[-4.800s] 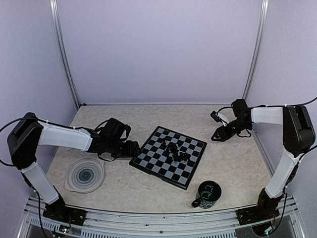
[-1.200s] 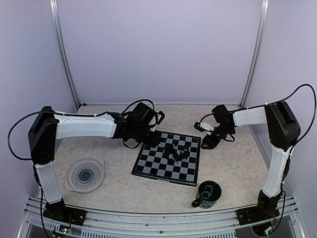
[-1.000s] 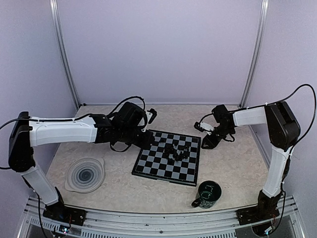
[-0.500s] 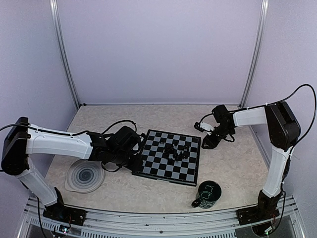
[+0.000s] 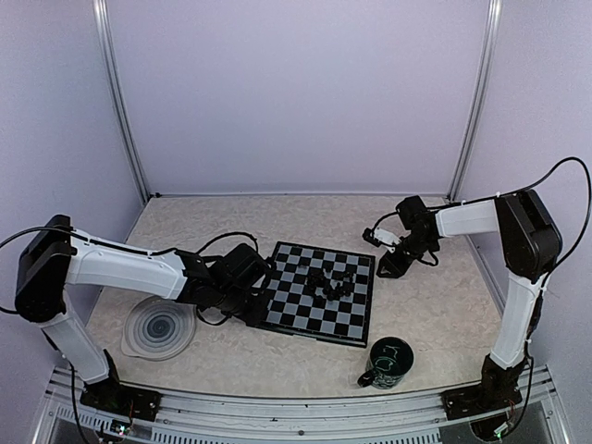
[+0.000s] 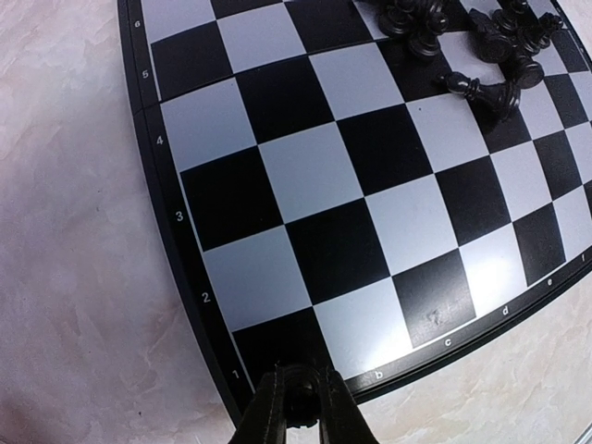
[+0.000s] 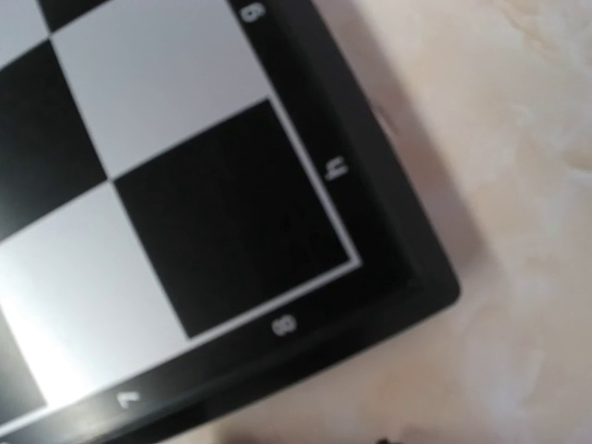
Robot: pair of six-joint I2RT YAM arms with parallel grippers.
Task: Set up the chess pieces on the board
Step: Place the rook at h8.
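At the near left corner of the board, my left gripper sits low with its jaws clenched. In the left wrist view the two fingers meet at the dark border of the board, right by the number 1 (whether they nip the rim itself I cannot tell). The board lies flat on the table, turned a little askew. The chess pieces are bunched in one dark heap near the middle, toward the far right side. From my left wrist I see the chess pieces at the top edge, several lying on their sides.

My right gripper is down at the board's far right corner. Its own camera shows that corner of the board very close, by the marks h and 8. The jaws barely show there, so I cannot tell whether they are spread or closed.

A round plate lies just beside my left arm. A dark mug stands near the board's near right corner, apart from it.
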